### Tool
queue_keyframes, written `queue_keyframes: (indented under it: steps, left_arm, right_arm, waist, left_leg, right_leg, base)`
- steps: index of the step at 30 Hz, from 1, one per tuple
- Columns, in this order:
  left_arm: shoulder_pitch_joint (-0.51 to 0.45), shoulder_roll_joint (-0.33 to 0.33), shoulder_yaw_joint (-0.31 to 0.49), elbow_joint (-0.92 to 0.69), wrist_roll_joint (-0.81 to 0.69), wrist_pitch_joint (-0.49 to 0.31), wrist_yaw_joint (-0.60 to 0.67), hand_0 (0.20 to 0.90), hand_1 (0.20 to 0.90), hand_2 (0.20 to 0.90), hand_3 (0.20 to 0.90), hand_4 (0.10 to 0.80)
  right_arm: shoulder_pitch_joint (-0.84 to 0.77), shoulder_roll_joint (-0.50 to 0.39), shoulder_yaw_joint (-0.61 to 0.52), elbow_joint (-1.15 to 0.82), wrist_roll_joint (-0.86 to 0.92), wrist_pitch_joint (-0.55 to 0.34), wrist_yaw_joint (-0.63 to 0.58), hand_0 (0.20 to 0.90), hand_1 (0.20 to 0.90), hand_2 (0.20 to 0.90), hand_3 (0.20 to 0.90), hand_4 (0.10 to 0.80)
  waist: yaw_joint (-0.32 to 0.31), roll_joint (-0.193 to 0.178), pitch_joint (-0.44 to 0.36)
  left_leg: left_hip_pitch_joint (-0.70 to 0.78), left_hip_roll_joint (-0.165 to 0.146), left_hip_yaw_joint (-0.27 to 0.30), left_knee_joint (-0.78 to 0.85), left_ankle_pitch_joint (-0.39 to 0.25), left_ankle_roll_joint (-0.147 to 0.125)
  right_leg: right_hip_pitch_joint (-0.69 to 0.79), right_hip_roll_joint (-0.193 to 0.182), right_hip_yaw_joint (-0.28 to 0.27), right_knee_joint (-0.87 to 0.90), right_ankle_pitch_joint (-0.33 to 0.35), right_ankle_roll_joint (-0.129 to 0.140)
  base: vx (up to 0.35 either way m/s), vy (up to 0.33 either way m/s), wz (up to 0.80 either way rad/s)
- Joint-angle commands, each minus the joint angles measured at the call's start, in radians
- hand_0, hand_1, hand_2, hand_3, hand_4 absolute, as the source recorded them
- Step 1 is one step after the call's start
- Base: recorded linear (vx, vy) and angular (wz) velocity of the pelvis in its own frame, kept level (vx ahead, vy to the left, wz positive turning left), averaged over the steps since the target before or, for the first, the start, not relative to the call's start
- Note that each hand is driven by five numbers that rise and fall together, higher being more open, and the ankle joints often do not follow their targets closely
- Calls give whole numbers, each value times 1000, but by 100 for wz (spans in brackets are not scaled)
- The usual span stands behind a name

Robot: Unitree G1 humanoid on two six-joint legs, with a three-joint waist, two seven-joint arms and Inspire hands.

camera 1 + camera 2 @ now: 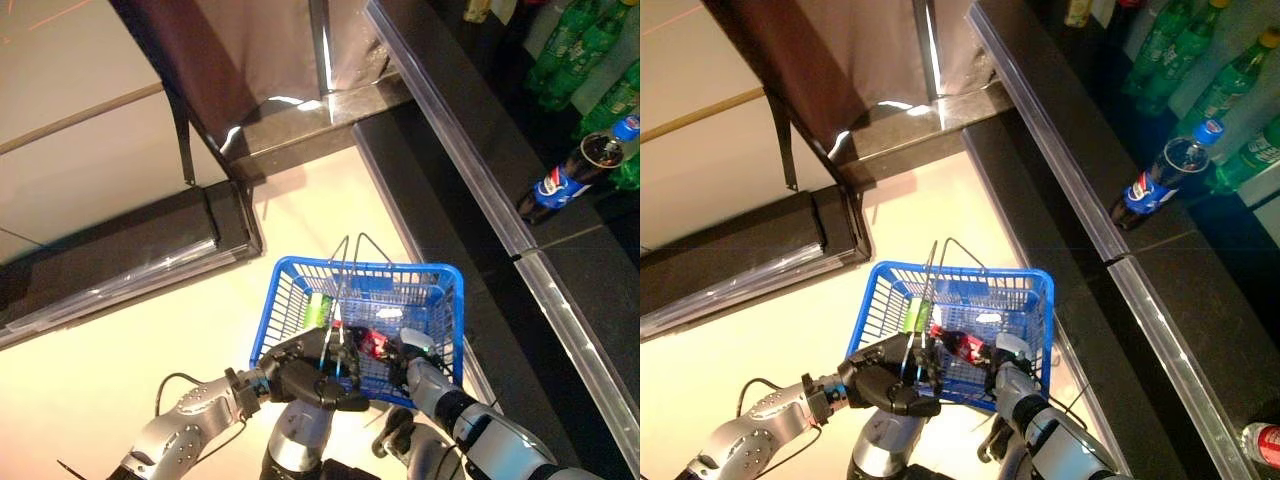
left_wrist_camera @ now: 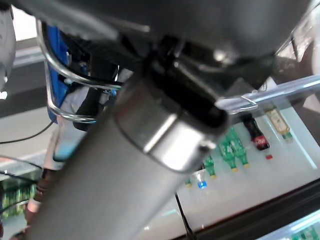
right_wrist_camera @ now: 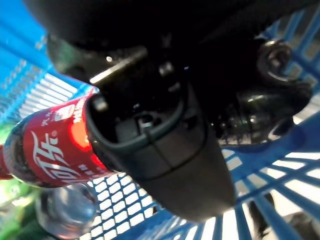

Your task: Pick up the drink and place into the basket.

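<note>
Our right hand (image 3: 150, 135) is curled round the red-labelled dark cola bottle (image 3: 47, 152), inside the blue wire-mesh plastic basket (image 1: 445, 300) near its 5 o'clock wall. Our left hand (image 1: 305, 380) grips the basket's metal wire handles (image 1: 345, 285) at 7 o'clock. A green bottle (image 1: 318, 308) lies inside.
</note>
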State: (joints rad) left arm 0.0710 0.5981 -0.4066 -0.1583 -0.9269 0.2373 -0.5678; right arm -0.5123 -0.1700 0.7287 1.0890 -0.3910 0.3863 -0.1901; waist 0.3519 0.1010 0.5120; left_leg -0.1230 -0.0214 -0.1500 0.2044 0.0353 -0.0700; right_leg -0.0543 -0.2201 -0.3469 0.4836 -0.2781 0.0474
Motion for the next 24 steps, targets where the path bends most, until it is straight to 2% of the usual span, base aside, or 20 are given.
queue_keyframes:
  steps: [1, 3, 5, 6, 7, 14, 16, 19, 20, 21, 24]
  left_arm:
    - [-100, -149, 72, -409, -185, -251, -203, 300, 300, 300, 200, 100]
    - [-102, -148, 71, -416, -190, -251, -193, 300, 300, 300, 200, 100]
    - [-102, -148, 68, -425, -193, -249, -185, 300, 300, 300, 200, 100]
    - [-103, -148, 66, -427, -192, -244, -176, 300, 300, 300, 200, 100]
    - [-105, -148, 65, -428, -188, -238, -165, 300, 300, 300, 200, 100]
    - [-114, -126, 84, -419, -212, -226, -130, 300, 300, 300, 200, 100]
    - [-108, -115, 104, -408, -227, -227, -125, 300, 300, 300, 200, 100]
    - [-100, -114, 127, -384, -217, -224, -109, 300, 300, 300, 200, 100]
    - [-99, -114, 128, -381, -215, -224, -106, 300, 300, 300, 200, 100]
    - [-91, -112, 137, -355, -192, -238, -95, 300, 300, 300, 200, 100]
    - [-72, -107, 163, -308, -203, -248, -82, 300, 300, 300, 200, 100]
  right_arm:
    - [20, -26, 58, 61, -13, 37, -2, 300, 300, 300, 200, 100]
    - [32, -25, 55, 69, 25, 44, 6, 300, 300, 300, 200, 100]
    - [39, -24, 47, 76, 58, 35, -18, 469, 469, 469, 398, 298]
    - [38, -22, 36, 77, 83, 23, -34, 768, 768, 768, 746, 646]
    - [32, -22, 23, 79, 119, 6, -48, 900, 900, 900, 900, 800]
    - [37, -50, -13, -2, 222, -60, -144, 900, 900, 900, 900, 800]
    - [54, -81, -17, -116, 268, -66, -166, 900, 900, 900, 900, 800]
    - [99, -130, -29, -339, 289, -24, -195, 900, 900, 900, 900, 800]
    - [105, -135, -31, -356, 294, -23, -197, 900, 900, 900, 900, 800]
    - [140, -169, -50, -500, 307, -17, -220, 900, 900, 900, 900, 800]
    - [215, -220, -102, -700, 254, -35, -189, 900, 900, 900, 900, 800]
  waist:
    - [10, 4, -161]
    - [9, 5, -162]
    - [9, 5, -162]
    - [9, 5, -163]
    - [7, 5, -165]
    - [-8, -3, -164]
    - [-23, -11, -159]
    - [-48, -24, -153]
    - [-50, -25, -152]
    - [-70, -36, -146]
    - [-103, -54, -145]
  left_leg:
    - [-56, -48, -39, 77, -49, 18]
    - [-53, -47, -40, 75, -49, 19]
    - [-51, -48, -42, 74, -50, 20]
    - [-46, -47, -44, 70, -48, 19]
    - [-40, -46, -44, 65, -47, 19]
    - [-25, -41, -42, 54, -45, 20]
    - [-19, -37, -38, 48, -45, 21]
    - [-15, -32, -33, 41, -47, 24]
    - [-14, -32, -32, 40, -47, 24]
    - [-12, -28, -26, 36, -47, 25]
    - [-6, -21, -10, 25, -47, 29]
  right_leg:
    - [60, 41, -14, -147, 132, -22]
    - [63, 41, -15, -149, 132, -21]
    - [66, 41, -14, -151, 132, -20]
    - [71, 41, -14, -155, 134, -20]
    - [76, 41, -15, -159, 137, -19]
    - [85, 44, -8, -170, 145, -13]
    - [86, 47, 1, -178, 149, -10]
    - [83, 51, 14, -184, 152, -9]
    - [83, 51, 15, -185, 153, -8]
    - [80, 55, 25, -190, 156, -7]
    - [75, 61, 44, -200, 161, -1]
  base:
    - [0, 0, 0]
    - [0, 0, 0]
    - [0, 0, 0]
    - [40, 19, 1]
    - [46, 18, 1]
    - [5, 2, 0]
    - [0, 0, 0]
    - [0, 0, 0]
    - [-39, -33, -3]
    - [-48, -33, -3]
    - [-42, -25, -13]
